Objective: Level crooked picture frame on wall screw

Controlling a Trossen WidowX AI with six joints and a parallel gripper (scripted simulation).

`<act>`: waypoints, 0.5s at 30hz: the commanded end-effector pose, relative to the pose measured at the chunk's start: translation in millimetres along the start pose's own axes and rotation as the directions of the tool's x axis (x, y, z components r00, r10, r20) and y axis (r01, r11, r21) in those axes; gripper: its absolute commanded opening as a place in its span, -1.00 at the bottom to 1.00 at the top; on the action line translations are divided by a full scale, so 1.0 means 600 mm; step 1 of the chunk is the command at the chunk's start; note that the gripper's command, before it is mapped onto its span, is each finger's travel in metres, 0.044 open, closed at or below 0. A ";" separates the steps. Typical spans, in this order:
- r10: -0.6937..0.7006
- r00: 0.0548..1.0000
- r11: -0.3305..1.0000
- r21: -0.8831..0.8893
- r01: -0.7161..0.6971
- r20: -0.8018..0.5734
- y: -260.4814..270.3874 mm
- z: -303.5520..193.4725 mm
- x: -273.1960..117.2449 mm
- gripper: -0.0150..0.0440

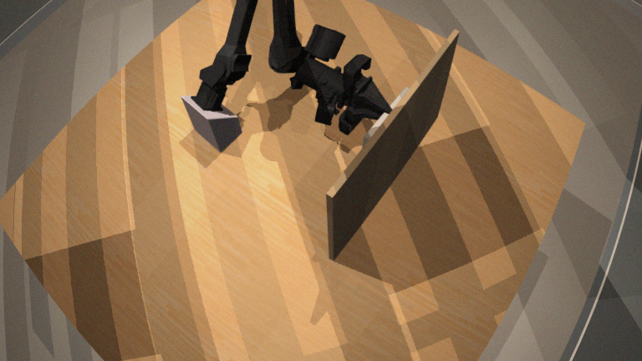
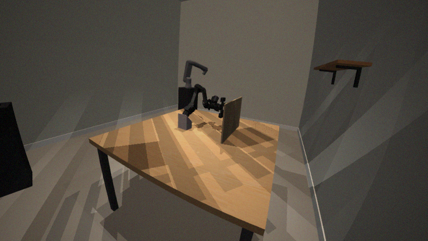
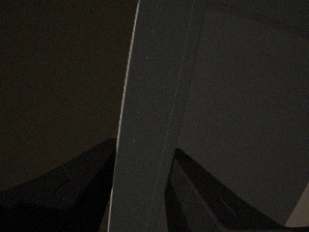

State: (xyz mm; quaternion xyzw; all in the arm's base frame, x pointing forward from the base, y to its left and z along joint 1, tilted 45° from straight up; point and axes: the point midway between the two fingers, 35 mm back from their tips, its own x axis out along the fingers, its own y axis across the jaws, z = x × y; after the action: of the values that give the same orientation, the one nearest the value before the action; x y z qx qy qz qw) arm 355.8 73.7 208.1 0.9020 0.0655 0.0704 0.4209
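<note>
The picture frame (image 1: pixel 401 95) (image 3: pixel 150 97) is held by its edge strip between the fingers of the gripper (image 1: pixel 389 119) (image 2: pixel 221 109) (image 3: pixel 142 154), directly ahead of it, on the arm's side of the upright board (image 1: pixel 393 149) (image 2: pixel 232 120) above the tabletop (image 1: pixel 226 243) (image 2: pixel 195 162).

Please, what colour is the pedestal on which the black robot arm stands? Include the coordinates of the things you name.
The pedestal (image 1: pixel 218 130) (image 2: pixel 184 122) is greyish purple; the top view shows it best.
</note>
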 end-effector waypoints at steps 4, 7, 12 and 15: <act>-0.001 1.000 0.999 0.035 0.001 -0.003 0.000 -0.001 0.000 -0.49; -0.001 1.000 0.999 0.051 0.001 -0.003 0.001 0.000 0.000 -0.49; -0.001 1.000 0.997 0.082 0.001 -0.003 0.001 0.000 0.000 -0.49; -0.001 1.000 0.995 0.097 0.001 -0.003 0.001 0.000 0.000 -0.49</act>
State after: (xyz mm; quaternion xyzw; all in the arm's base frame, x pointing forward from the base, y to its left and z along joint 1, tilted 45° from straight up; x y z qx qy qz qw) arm 355.8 73.2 208.4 0.9178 0.0682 0.0682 0.3852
